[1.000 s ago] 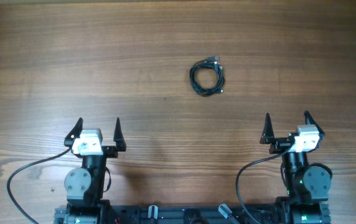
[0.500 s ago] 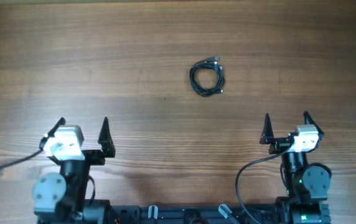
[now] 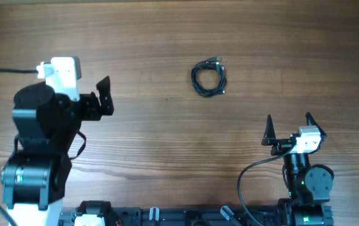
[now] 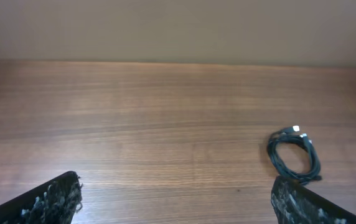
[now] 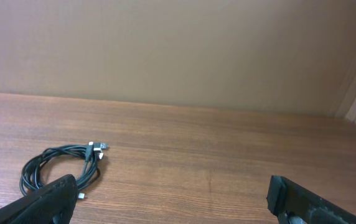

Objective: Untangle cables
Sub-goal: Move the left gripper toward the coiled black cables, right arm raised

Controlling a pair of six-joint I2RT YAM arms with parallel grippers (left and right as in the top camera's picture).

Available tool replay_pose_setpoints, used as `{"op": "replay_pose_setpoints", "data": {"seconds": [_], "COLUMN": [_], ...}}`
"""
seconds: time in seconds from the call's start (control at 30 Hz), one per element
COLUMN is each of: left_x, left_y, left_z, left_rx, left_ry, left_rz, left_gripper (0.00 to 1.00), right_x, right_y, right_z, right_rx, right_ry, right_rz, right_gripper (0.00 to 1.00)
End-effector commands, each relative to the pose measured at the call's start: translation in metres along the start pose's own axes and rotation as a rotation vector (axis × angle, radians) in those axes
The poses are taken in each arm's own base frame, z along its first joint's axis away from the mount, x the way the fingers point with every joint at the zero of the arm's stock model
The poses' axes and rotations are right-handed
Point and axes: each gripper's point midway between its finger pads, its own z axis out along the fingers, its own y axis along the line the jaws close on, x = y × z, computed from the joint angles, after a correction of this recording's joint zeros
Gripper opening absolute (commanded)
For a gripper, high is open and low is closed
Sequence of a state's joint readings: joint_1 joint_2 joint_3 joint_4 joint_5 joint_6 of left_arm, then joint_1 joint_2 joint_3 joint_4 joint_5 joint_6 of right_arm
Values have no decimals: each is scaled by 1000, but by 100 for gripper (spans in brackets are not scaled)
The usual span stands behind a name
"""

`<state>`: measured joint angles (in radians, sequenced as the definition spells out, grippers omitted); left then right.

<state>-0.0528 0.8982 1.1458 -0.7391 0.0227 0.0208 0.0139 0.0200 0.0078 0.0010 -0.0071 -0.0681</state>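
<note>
The cables point(image 3: 209, 78) are thin black cords wound in one small coil with small plug ends, lying on the wooden table point(image 3: 167, 37) right of centre. The coil also shows in the left wrist view point(image 4: 294, 155) and the right wrist view point(image 5: 60, 165). My left arm point(image 3: 41, 119) is raised over the table's left side. Its gripper point(image 4: 175, 199) is open and empty, well left of the coil. My right gripper point(image 3: 289, 119) is open and empty near the front edge, with the coil ahead and to its left; it also shows in the right wrist view point(image 5: 172, 193).
A thick black arm wire point(image 3: 4, 70) runs off the left edge and another loops by the right arm's base point(image 3: 248, 179). A plain beige wall point(image 5: 178, 50) stands behind the table's far edge.
My left arm has risen from its rest pose near the front edge and swung forward over the left side of the table. The right arm and the coil have not moved.
</note>
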Motion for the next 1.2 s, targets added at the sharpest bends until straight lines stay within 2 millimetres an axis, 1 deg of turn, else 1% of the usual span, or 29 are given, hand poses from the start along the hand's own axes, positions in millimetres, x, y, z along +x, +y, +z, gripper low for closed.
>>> {"op": "replay_pose_setpoints", "data": {"seconds": [0.0, 0.1, 0.17, 0.2, 0.23, 0.27, 0.3, 0.33, 0.37, 0.43, 0.47, 0.5, 0.53, 0.57, 0.6, 0.67, 0.7, 0.73, 0.8, 0.83, 0.9, 0.97, 1.03, 1.1, 1.13, 1.17], "left_x": [-10, -9, -11, -13, -13, -10, -10, -12, -15, -23, -30, -32, -31, -28, -26, -21, -17, -13, -7, -5, -4, -6, -5, -4, 1, 5], "left_y": [-11, -12, -18, -20, -26, -29, -29, -29, -29, -30, -30, -31, -30, -30, -30, -29, -29, -29, -28, -28, -29, -38, -40, -41, -43, -45], "left_z": [8, 8, 6, 6, 7, 7, 8, 8, 8, 8, 9, 9, 11, 14, 17, 27, 32, 36, 44, 45, 46, 44, 43, 46, 50, 55], "left_rx": [70, 71, 109, 123, 155, 176, 174, 174, 175, 175, 177, 179, 178, 178, 177, 176, 176, 175, 174, 174, 178, 234, 245, 250, 257, 263], "left_ry": [-12, -9, -17, -22, -22, -9, -6, -14, -31, -62, -92, -99, -93, -77, -66, -33, -12, 7, 36, 44, 49, 44, 45, 51, 71, 91], "left_rz": [0, -5, -4, -4, -3, -3, -3, 1, 18, 34, 36, 33, 33, 31, 30, 26, 24, 22, 18, 17, 17, 16, 16, 19, 38, 43], "left_gripper": [100, 100, 100, 100, 100, 100, 100, 100, 100, 87, 89, 100, 100, 100, 100, 100, 100, 100, 100, 100, 100, 100, 100, 100, 100, 100], "right_x": [-2, -2, -2, -6, -11, -13, -17, -26, -37, -61, -82, -99, -109, -125, -137, -171, -185, -194, -211, -215, -219, -206, -189, -158, -135, -120], "right_y": [1, 2, 1, 1, 8, 18, 20, 19, 17, 14, 7, 2, -3, -7, -7, -9, -10, -9, 0, 2, 6, 7, 8, 9, 11, 12], "right_z": [0, -1, 0, -1, -1, -2, -2, -3, -5, -12, -21, -29, -35, -44, -49, -54, -50, -43, -22, -12, 14, 45, 65, 88, 101, 106], "right_rx": [-8, -11, -5, -8, -53, -108, -123, -119, -117, -107, -72, -50, -22, -8, -11, -12, -13, -24, -81, -100, -128, -135, -152, -179, -192, -201], "right_ry": [-11, -13, -13, -26, -50, -54, -72, -98, -120, -146, -144, -139, -125, -102, -93, -64, -33, 2, 113, 164, 284, 451, 575, 716, 795, 845], "right_rz": [16, 15, 17, 19, 21, 23, 46, 118, 118, 112, 115, 116, 117, 119, 124, 131, 139, 139, 143, 146, 136, 116, 82, 27, 17, 10], "right_gripper": [100, 100, 100, 100, 100, 100, 100, 100, 100, 100, 100, 100, 100, 100, 100, 100, 100, 100, 100, 100, 100, 100, 100, 100, 100, 99]}}
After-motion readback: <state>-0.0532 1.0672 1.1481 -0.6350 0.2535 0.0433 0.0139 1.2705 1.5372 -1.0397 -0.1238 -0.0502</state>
